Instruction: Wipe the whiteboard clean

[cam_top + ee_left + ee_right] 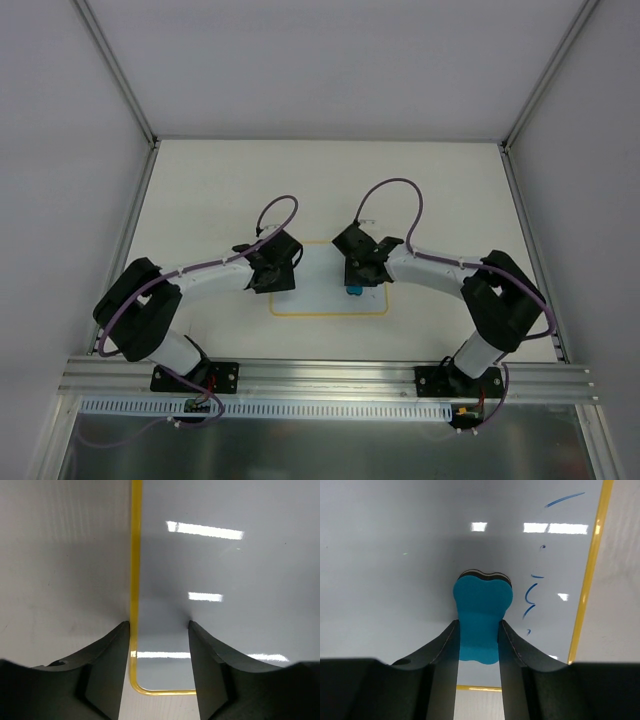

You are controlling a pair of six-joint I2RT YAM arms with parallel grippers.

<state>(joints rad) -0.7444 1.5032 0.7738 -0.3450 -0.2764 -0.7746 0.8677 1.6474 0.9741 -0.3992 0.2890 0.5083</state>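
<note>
The whiteboard (322, 300) lies flat at the middle of the table, white with a thin yellow border (135, 555). Blue marker strokes (530, 592) show near its right edge in the right wrist view. A blue eraser (482, 605) rests on the board (395, 580). My right gripper (478, 623) is shut on its narrow waist, both fingers touching its sides. From above, that gripper (355, 282) is over the board's right half with the eraser (354, 291) under it. My left gripper (158, 626) is open and straddles the board's left border near a corner, one finger over the table, the other over the board (225, 570).
The pale table (220, 190) is fenced by aluminium posts and white walls on three sides. A metal rail (330, 375) carrying both arm bases runs along the near edge. The left gripper (272, 268) stands at the board's left edge.
</note>
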